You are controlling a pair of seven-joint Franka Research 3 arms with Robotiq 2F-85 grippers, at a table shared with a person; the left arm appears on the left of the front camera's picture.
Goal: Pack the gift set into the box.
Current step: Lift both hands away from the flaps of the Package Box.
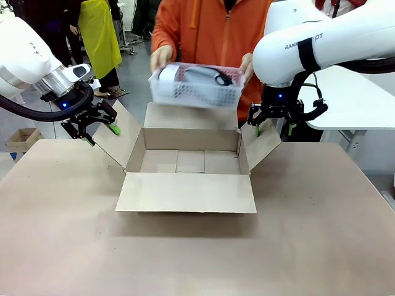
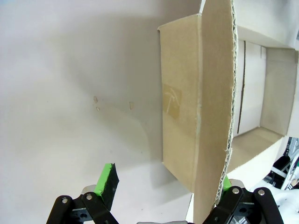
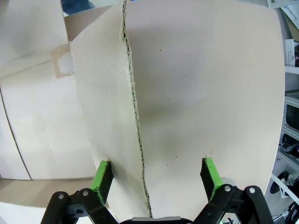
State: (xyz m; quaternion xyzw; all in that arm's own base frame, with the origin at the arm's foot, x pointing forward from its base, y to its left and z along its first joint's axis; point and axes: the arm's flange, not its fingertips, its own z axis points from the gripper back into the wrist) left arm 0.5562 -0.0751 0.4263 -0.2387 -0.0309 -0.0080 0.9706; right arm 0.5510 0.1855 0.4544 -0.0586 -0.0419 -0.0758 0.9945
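Counter (image 1: 197, 259); box (image 1: 185, 192), 4 flaps out. My left fingers (image 2: 106, 182) and right fingers (image 3: 102, 175): apart, each straddling 1 side flap. Person holds gift set (image 1: 196, 92) above box, so loading step; next probably needs flaps held wide.

I see my left gripper (image 1: 95, 131) and right gripper (image 1: 273, 128), jaws spread, flanking the open box (image 1: 185, 192); between them, higher up, a person (image 1: 210, 31) holds the tray (image 1: 196, 91)

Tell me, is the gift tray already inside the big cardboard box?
No, the person holds the tray in the air above the open box, whose floor is bare.
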